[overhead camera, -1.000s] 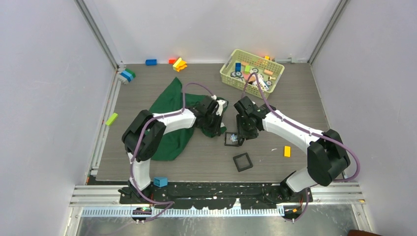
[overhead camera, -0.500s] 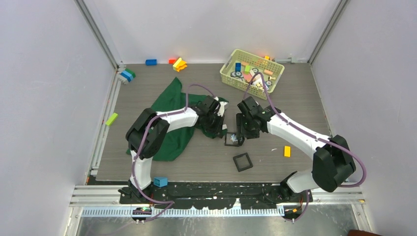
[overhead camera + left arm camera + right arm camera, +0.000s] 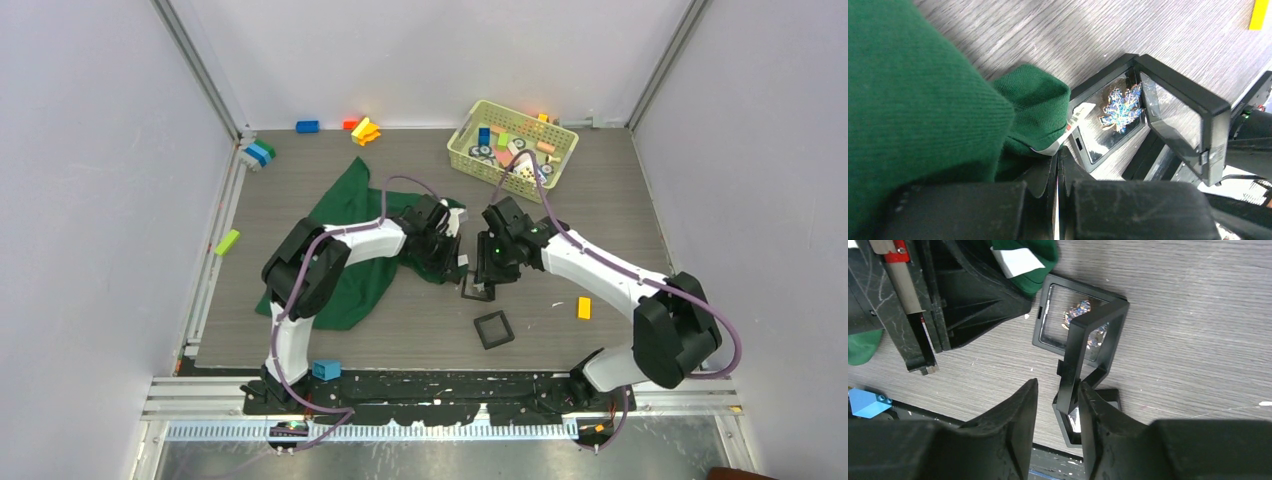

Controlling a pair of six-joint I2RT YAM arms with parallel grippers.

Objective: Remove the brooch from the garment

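The work surface was a grey wood-grain table (image 3: 600, 200) enclosed by pale walls.

1. Garment (image 3: 340, 205): it lay crumpled left of centre. One fold with a white label (image 3: 1079, 115) reached the edge of an open black case (image 3: 1100, 80).
2. Brooch (image 3: 1120, 106): it was off the garment, lying flat on the clear base panel of the case, just beside the green fold. The wrist views showed it pale with a blue glitter.
3. Lid (image 3: 1180, 120): the hinged window frame stood raised over the far side of the case.
4. Left gripper (image 3: 1058, 155): the jaws were fully closed. The garment fold sat at the fingertips, but the views did not show whether cloth was pinched between them.
5. Right gripper (image 3: 1058, 385): the jaws stood part-way apart, astride the lower edge of the lid. One finger (image 3: 1098, 430) lay against the frame and a gap showed at the other. A firm grip could not be confirmed.
6. Surroundings: a second case (image 3: 493, 329) lay near the first, towards the arm bases. A yellow block (image 3: 584, 308) lay to its right. A basket (image 3: 465, 150) of blocks stood at the far side.
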